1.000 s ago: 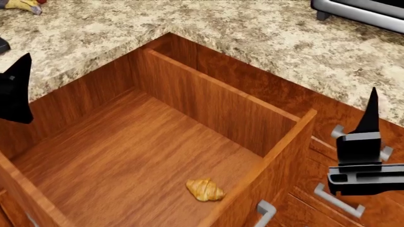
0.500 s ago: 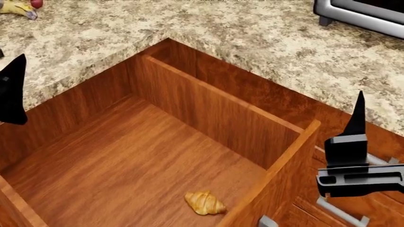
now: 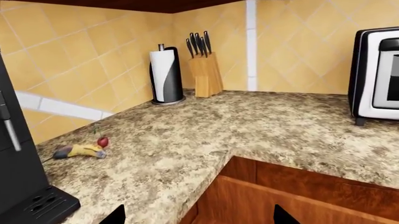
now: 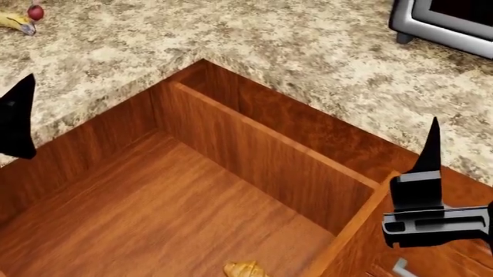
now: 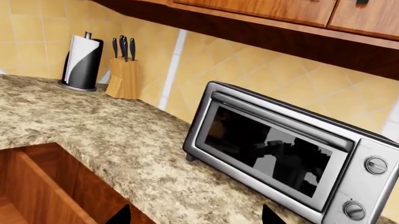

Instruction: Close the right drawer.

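The right drawer (image 4: 154, 202) stands open beside right claw (image 4: 431, 173).

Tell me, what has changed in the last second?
The head view has shifted: the croissant slid toward the picture's bottom edge, and the toaster oven shows more. The right drawer is open as before, and both grippers, left and right, touch nothing.
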You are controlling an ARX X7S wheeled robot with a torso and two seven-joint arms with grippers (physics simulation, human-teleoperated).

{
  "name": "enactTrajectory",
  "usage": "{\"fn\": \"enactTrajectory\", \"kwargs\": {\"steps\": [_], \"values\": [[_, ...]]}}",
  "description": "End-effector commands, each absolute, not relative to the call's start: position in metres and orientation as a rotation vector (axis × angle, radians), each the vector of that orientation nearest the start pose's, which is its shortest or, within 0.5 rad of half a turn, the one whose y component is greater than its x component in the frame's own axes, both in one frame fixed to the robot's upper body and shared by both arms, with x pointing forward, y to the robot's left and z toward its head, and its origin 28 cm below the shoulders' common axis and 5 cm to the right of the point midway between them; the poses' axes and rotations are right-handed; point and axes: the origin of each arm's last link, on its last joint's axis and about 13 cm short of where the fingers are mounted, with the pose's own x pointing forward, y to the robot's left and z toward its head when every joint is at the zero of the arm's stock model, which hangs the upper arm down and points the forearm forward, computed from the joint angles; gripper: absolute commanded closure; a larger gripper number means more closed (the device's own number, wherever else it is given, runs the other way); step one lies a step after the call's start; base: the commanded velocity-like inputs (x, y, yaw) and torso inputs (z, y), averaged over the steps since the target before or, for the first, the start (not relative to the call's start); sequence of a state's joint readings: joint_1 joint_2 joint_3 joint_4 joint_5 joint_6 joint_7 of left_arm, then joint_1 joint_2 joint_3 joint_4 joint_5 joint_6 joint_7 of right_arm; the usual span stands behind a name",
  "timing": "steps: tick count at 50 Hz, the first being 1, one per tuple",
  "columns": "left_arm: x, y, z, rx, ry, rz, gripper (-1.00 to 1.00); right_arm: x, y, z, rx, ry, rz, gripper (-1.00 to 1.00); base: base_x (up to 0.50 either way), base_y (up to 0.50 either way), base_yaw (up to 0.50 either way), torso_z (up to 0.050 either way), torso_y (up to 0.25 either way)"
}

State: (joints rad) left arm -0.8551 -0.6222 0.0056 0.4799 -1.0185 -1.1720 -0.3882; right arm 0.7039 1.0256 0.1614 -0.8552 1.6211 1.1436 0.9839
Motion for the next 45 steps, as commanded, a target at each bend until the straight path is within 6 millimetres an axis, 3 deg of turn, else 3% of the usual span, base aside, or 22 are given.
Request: {"fn": "enactTrajectory", "kwargs": {"steps": [1, 22, 45], "values": [[0.255, 0.2778, 0.2652, 0.093, -0.033, -0.129, -1.0, 0.1572, -0.1748, 0.2747, -0.33, -0.111, -0.107, -1.0, 0.16, -0.11, 0.0, 0.0, 0.0], [0.256, 0.2735, 0.2645, 0.095, -0.031, -0.135, -1.0, 0.1562, -0.1744, 0.2736, -0.347, -0.121, -0.1, -1.0, 0.25, 0.07, 0.0, 0.0, 0.0], [0.2558, 0.273, 0.2613, 0.095, -0.023, -0.144, -1.0, 0.1524, -0.1774, 0.2702, -0.312, -0.112, -0.112, -1.0, 0.02, -0.02, 0.0, 0.0, 0.0]]}}
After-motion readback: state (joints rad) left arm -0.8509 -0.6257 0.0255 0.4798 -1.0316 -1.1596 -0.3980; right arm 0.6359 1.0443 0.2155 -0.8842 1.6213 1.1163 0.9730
